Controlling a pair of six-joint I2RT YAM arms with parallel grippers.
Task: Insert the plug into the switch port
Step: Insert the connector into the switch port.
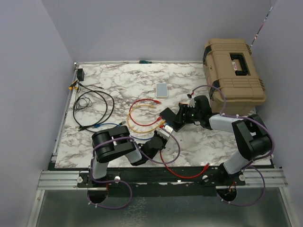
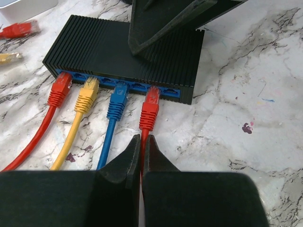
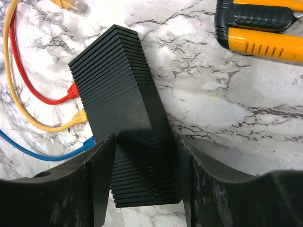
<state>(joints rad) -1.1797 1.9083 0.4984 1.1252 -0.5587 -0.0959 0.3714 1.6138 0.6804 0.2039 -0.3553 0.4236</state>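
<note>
The black ribbed switch (image 2: 104, 42) (image 1: 169, 117) (image 3: 118, 94) lies on the marble table with its row of blue ports facing my left wrist camera. Red, yellow and blue plugs sit in the first, third and fifth ports. Another red plug (image 2: 150, 106) is seated in the seventh port, and the port to its right is empty. My left gripper (image 2: 141, 139) (image 1: 160, 138) is shut on the red cable just behind that plug. My right gripper (image 3: 147, 137) (image 1: 183, 115) brackets the switch near its end, one finger over its top, the other behind its back long side.
A tan hard case (image 1: 234, 71) stands at the back right and a small grey-white box (image 1: 162, 90) behind the switch. Loose red and yellow cables (image 1: 142, 113) loop to its left. A black adapter (image 1: 80, 74) with coiled cord lies far left. A yellow-black tool (image 3: 260, 28) lies nearby.
</note>
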